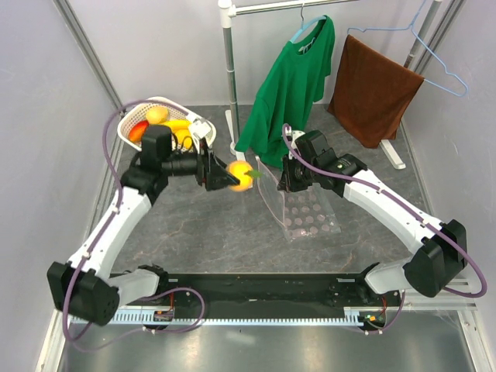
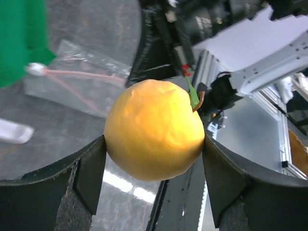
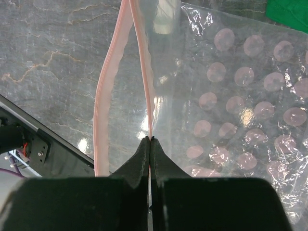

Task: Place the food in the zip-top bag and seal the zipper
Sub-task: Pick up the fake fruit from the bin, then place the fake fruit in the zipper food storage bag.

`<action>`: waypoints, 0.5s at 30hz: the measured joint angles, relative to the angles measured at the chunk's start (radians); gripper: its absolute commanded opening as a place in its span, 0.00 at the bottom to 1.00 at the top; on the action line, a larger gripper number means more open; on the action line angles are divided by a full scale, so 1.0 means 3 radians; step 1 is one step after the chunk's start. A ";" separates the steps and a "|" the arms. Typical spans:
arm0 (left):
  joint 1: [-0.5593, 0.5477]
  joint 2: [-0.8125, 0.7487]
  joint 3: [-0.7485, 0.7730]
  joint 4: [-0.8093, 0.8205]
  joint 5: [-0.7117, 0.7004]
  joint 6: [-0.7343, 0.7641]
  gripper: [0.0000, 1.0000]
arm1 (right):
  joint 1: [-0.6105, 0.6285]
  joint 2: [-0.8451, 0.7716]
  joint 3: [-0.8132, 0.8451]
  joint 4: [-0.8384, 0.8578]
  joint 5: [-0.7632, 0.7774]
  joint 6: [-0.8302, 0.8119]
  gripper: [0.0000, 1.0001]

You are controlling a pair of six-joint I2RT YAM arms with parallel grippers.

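My left gripper (image 1: 232, 177) is shut on a yellow-orange round fruit (image 1: 242, 173) with a green leaf, held in the air just left of the bag's mouth; it sits in the middle of the left wrist view (image 2: 154, 130). The clear zip-top bag (image 1: 310, 213) with pink dots lies on the table centre-right. My right gripper (image 1: 284, 180) is shut on one side of the pinkish zipper (image 3: 148, 91) and lifts it, so the mouth gapes; the other zipper strip (image 3: 109, 82) hangs apart. More fruits (image 1: 159, 124), yellow and red, lie in the white basket.
The white lattice basket (image 1: 133, 118) stands at the back left. A green shirt (image 1: 291, 77) and a brown towel (image 1: 373, 89) hang on a rack behind the bag, with the rack's white pole (image 1: 230, 70) and foot on the table.
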 measured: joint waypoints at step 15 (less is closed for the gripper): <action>-0.0843 0.0164 -0.1011 0.2344 -0.0318 -0.1489 0.32 | -0.0010 0.0001 -0.0013 0.0043 -0.0291 0.0145 0.00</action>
